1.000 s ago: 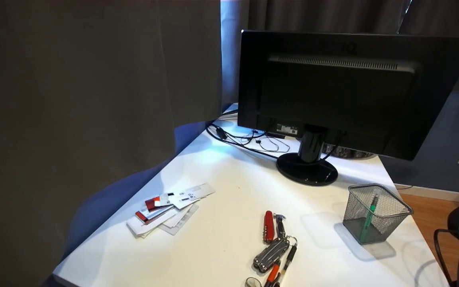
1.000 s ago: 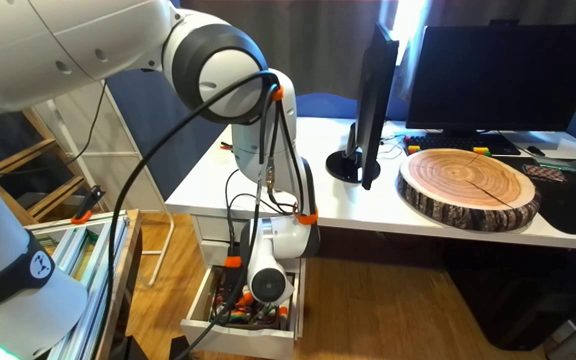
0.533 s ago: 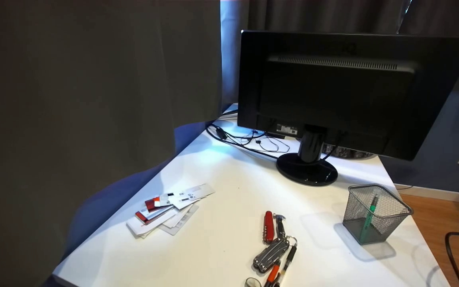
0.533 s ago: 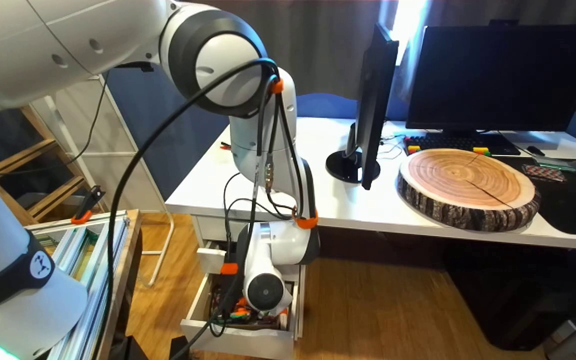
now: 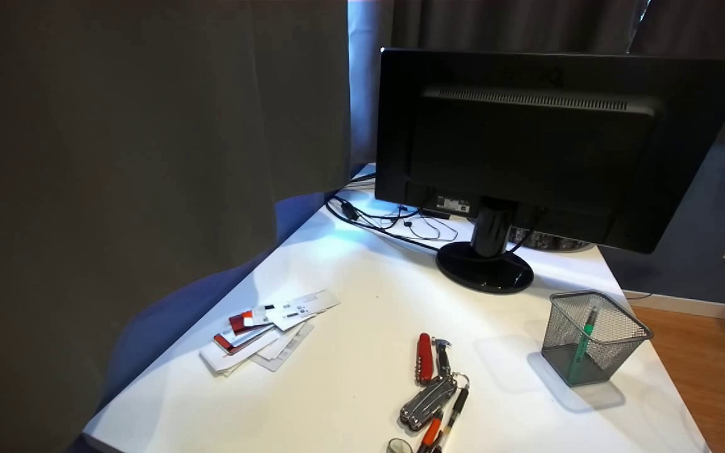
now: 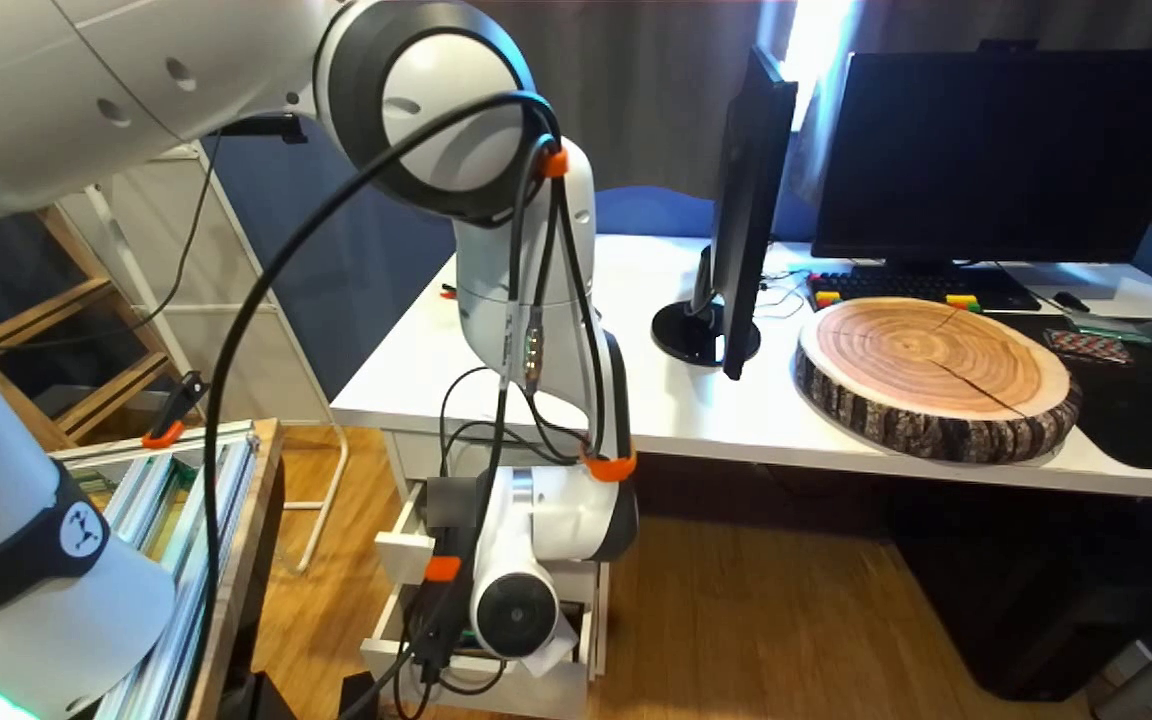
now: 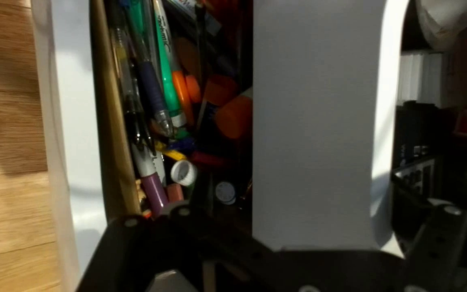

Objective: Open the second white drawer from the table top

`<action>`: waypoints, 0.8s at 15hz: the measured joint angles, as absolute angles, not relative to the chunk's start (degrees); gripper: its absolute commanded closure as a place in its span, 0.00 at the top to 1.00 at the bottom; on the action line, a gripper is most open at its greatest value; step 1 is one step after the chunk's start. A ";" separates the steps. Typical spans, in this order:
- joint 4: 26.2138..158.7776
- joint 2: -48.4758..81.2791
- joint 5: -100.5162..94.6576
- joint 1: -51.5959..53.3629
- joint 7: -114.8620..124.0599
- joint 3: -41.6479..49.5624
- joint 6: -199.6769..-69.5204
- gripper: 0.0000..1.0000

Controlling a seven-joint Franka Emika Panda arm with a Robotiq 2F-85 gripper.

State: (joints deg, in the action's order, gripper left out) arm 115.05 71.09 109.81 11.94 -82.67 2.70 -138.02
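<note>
The second white drawer (image 6: 404, 557) stands partly pulled out under the white table top (image 6: 406, 370) in an exterior view. The top drawer (image 6: 416, 455) above it is shut. In the wrist view the second drawer's grey-looking front face (image 7: 316, 121) runs down the middle, with its bright rim at the right. My gripper (image 7: 310, 202) is open. One dark finger is on the outer side of that front and the other is over the drawer's inside. Whether a finger touches the front is too dark to tell. In the exterior view the wrist hides the fingers.
A lower white drawer (image 6: 506, 685) stands open beneath, with pens and caps (image 7: 168, 93) inside. Cables (image 6: 466, 430) hang along the arm. A black monitor (image 6: 751, 210) and a wood slice (image 6: 936, 360) stand on the table. A mesh pen holder (image 5: 595, 340) stands near the edge.
The arm's wrist has moved outward from the desk. The second drawer has slid out from nearly shut to partly open, over the lower drawer.
</note>
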 measured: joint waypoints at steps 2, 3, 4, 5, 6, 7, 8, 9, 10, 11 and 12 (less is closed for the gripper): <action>115.49 70.76 110.14 11.94 -83.90 3.00 -138.03 1.00; 115.78 70.35 110.89 11.94 -85.20 3.05 -138.03 1.00; 116.27 69.62 112.01 11.95 -86.92 3.06 -138.03 1.00; 116.97 68.64 113.08 11.96 -88.72 3.06 -138.03 1.00; 117.85 67.45 114.16 12.03 -90.57 3.05 -138.01 1.00; 119.02 65.99 114.87 12.19 -92.10 3.04 -138.01 1.00; 120.37 64.42 115.22 12.41 -93.18 3.04 -138.01 1.00; 121.92 62.75 115.26 12.75 -93.94 3.04 -138.01 1.00; 123.62 60.98 115.26 13.19 -94.55 3.04 -138.03 1.00; 125.55 59.09 115.08 13.79 -95.04 3.04 -138.16 1.00; 127.52 57.21 114.89 14.44 -95.38 3.04 -138.41 1.00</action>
State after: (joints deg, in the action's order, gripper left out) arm 127.52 57.21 114.89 14.44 -95.38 3.04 -138.41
